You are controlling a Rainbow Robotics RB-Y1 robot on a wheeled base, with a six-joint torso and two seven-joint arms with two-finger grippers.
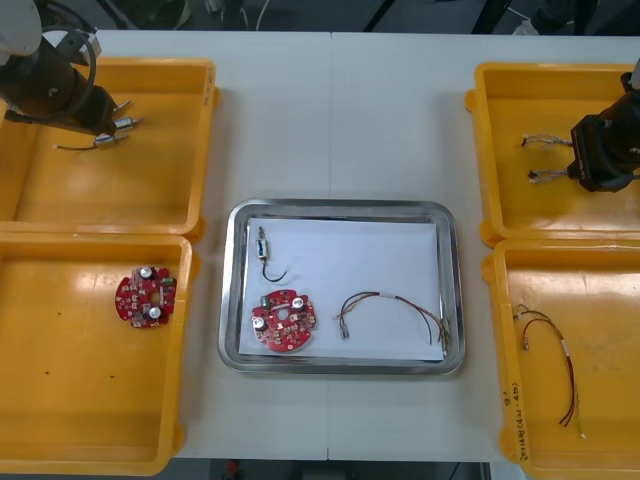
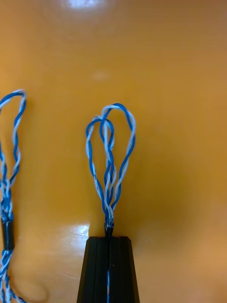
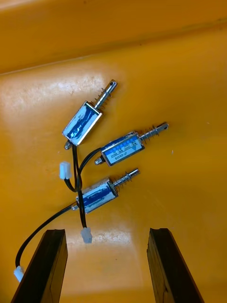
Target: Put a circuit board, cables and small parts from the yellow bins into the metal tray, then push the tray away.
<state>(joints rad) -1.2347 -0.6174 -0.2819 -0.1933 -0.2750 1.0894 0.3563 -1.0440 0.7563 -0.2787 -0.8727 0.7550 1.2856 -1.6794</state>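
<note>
In the far right yellow bin (image 1: 500, 120), my right gripper (image 1: 582, 162) (image 2: 109, 241) is shut on the middle of a twisted blue and white cable (image 2: 111, 156) (image 1: 545, 176). The cable's loops lie on the bin floor ahead of the fingers. A second blue and white cable (image 2: 8, 189) (image 1: 545, 140) lies beside it. Over the far left yellow bin (image 1: 190, 150), my left gripper (image 1: 108, 118) (image 3: 108, 265) is open, just short of three small metal parts (image 3: 101, 142) (image 1: 118, 132) with black leads. The metal tray (image 1: 452, 290) holds a red circuit board (image 1: 283, 322), a small metal part (image 1: 262, 248) and a red and yellow cable (image 1: 390, 305).
The near left yellow bin (image 1: 60, 400) holds another red circuit board (image 1: 146, 297). A further red and yellow cable (image 1: 552, 365) lies in the near right yellow bin (image 1: 610, 440). Bare table runs beyond the tray, between the two far bins.
</note>
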